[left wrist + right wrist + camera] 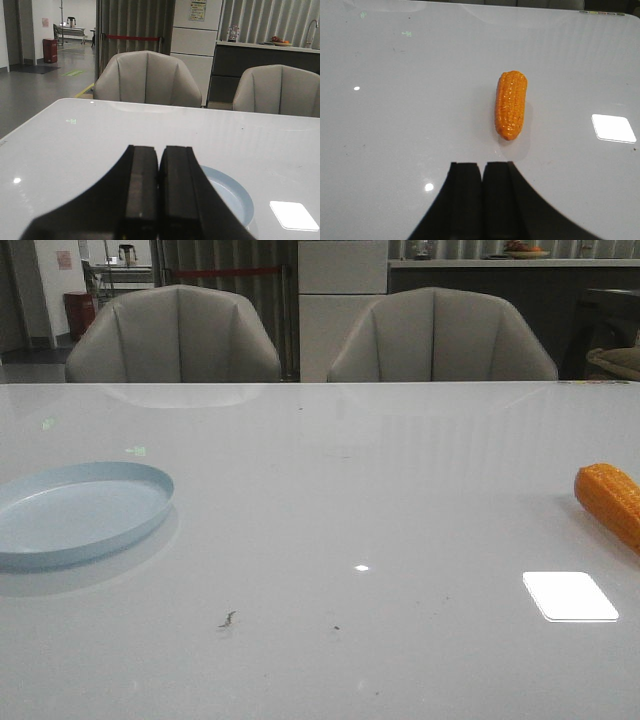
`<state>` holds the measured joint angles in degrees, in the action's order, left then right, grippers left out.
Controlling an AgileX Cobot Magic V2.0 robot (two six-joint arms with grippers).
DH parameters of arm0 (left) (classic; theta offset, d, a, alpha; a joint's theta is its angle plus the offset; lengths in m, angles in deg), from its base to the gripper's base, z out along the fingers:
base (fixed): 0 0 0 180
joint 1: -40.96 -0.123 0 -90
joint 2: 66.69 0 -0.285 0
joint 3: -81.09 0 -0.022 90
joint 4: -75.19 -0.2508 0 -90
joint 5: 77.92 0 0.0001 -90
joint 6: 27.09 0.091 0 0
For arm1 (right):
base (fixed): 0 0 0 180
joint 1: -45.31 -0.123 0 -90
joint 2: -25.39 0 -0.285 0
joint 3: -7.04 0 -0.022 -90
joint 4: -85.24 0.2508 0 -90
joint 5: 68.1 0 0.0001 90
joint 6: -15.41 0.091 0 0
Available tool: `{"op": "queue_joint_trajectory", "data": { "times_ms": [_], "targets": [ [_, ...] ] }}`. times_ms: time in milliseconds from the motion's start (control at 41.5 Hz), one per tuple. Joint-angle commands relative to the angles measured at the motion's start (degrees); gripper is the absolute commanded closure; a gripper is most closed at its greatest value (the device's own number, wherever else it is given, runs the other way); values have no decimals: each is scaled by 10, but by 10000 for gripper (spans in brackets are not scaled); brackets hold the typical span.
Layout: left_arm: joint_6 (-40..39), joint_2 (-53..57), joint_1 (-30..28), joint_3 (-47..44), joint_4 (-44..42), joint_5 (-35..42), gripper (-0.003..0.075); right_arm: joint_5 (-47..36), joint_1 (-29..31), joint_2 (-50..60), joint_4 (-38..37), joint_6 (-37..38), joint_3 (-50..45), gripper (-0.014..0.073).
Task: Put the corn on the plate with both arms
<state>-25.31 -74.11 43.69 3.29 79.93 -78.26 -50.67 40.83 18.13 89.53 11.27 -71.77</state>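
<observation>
Glossy table [330, 500]: plate [75, 512] left edge, corn [610, 502] right (both grippers [160, 170] [482, 172] pinched closed).

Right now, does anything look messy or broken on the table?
Nothing is broken or spilled. The corn lies whole on its side at the table's right edge, far from the empty plate on the left. Only a few small dark specks mark the table.

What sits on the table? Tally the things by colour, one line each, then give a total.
Orange: 1, the corn
Pale blue: 1, the plate
Total: 2
</observation>
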Motion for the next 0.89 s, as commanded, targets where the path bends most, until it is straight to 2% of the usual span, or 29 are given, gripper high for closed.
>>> {"op": "queue_joint_trajectory", "data": {
  "times_ms": [0,627,868],
  "targets": [
    [-5,-2,0,-21,4,51,627,-48,0,15,-3,2,13,529],
    [-5,-2,0,-21,4,51,627,-49,0,15,-3,2,13,529],
    [-5,-2,0,-21,4,90,627,-61,0,15,-3,2,13,529]
  ]
}}
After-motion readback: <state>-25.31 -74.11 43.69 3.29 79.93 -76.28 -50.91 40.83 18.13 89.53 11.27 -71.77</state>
